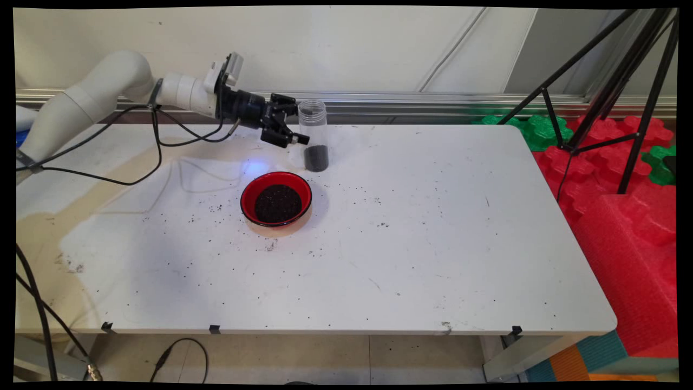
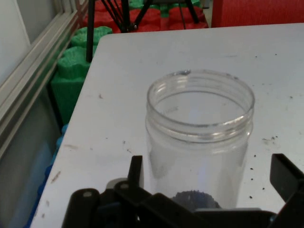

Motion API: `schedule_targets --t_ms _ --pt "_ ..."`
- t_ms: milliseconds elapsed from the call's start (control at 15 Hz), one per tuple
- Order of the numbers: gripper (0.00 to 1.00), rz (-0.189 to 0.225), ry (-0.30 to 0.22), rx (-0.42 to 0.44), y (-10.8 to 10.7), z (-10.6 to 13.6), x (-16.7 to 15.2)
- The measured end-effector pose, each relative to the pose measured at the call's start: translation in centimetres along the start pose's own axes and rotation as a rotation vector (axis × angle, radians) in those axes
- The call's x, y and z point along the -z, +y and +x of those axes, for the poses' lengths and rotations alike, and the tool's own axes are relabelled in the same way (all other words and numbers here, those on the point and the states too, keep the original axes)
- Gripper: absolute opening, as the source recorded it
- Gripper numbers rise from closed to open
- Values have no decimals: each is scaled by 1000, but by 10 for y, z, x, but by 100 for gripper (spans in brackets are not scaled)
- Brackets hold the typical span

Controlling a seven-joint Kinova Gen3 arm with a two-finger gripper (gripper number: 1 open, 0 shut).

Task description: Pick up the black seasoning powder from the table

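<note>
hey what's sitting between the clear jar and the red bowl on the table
Nothing solid. In the main view, only bare white table with a few dark specks separates the clear jar from the red bowl.

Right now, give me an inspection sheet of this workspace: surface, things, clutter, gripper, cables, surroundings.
Surface: white table, shadowed at left.
Things: clear jar, upright, lidless, dark grains at bottom; red bowl of dark grains in front of it.
Clutter: loose grains scattered around the bowl.
Gripper: gripper open, fingers either side of the jar, not touching.
Cables: black cables hang from the arm.
Surroundings: tripod, red and green foam blocks at right.
</note>
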Motion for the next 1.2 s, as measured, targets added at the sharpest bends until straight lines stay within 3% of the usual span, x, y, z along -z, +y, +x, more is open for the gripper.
schedule_targets --t_ms 1133,1200 --pt "100 -28 9 -22 -13 -25 -28" --pt "0 -27 10 -24 -13 -24 -29"
